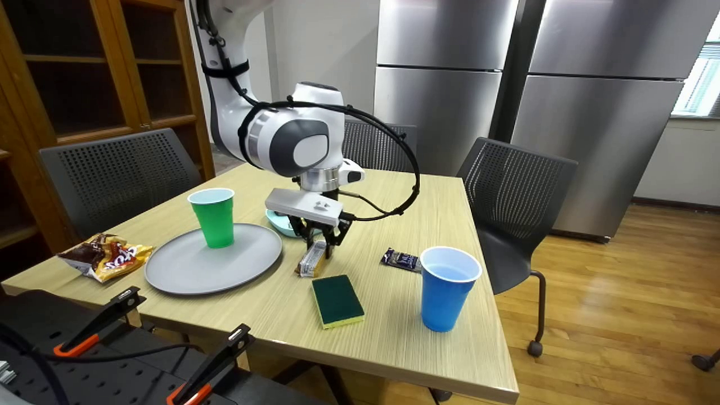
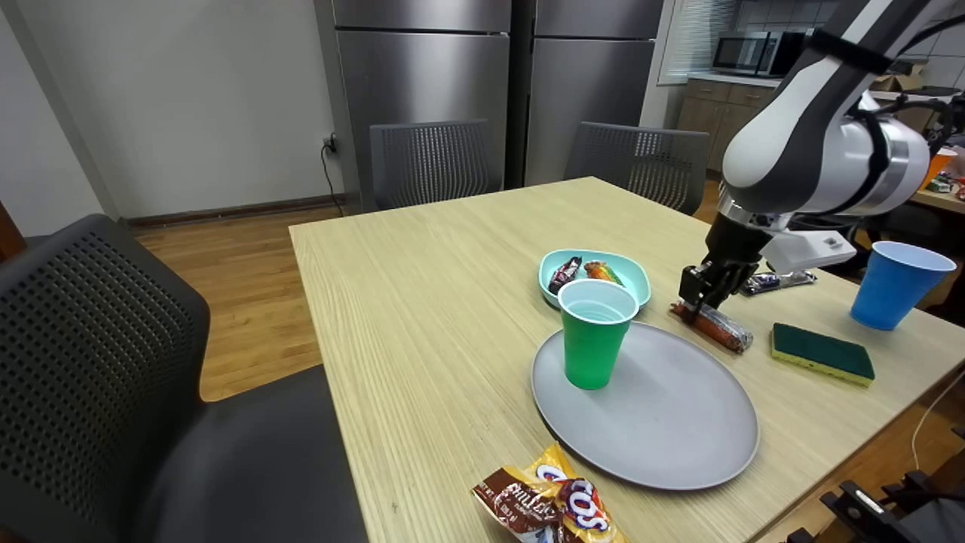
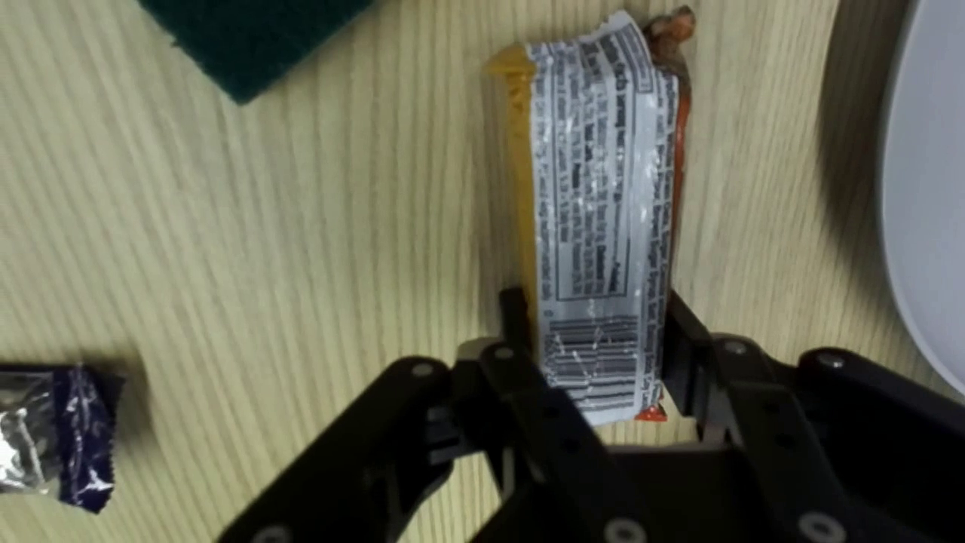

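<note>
My gripper (image 3: pixel 599 324) points down with its two black fingers against both long sides of a wrapped snack bar (image 3: pixel 603 188). The bar has a silver label with print and a barcode, with yellow and orange-brown edges. The fingers are on its barcode end. The bar appears to lie on the table. In both exterior views the gripper (image 1: pixel 320 246) (image 2: pixel 697 296) is low at the bar (image 1: pixel 311 261) (image 2: pixel 724 330). A grey plate (image 1: pixel 247 256) is beside it, with a green cup (image 1: pixel 215 220) on it. A green and yellow sponge (image 1: pixel 337 298) lies near the bar.
A teal bowl (image 2: pixel 637 285) with wrapped candies is behind the green cup. A dark blue wrapped bar (image 1: pixel 401 260) and a blue cup (image 1: pixel 447 295) are past the sponge. A yellow and brown snack bag (image 1: pixel 109 257) lies by the plate. Chairs (image 1: pixel 506 208) surround the table.
</note>
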Motion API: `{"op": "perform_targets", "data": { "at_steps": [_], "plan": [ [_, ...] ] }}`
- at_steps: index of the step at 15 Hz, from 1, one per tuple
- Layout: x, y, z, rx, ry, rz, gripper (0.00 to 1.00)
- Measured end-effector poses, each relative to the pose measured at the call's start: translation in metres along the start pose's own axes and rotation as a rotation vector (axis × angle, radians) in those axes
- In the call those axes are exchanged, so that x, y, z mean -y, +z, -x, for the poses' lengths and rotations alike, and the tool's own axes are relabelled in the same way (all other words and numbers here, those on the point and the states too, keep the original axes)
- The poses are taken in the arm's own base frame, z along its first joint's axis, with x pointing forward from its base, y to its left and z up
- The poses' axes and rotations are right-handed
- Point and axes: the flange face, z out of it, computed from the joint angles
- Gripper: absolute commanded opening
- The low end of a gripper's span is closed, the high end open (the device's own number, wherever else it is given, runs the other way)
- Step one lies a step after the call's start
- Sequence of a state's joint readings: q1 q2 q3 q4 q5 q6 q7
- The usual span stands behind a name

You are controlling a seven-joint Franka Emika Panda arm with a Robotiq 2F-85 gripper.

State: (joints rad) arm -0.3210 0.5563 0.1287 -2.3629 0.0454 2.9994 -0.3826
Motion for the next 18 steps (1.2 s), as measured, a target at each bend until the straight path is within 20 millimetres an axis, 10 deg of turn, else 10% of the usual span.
{"op": "perform_targets", "data": {
  "at_steps": [18],
  "plan": [
    [0.063,-0.071,-0.096,-0.159,0.148,-0.113,0.18]
  ]
}}
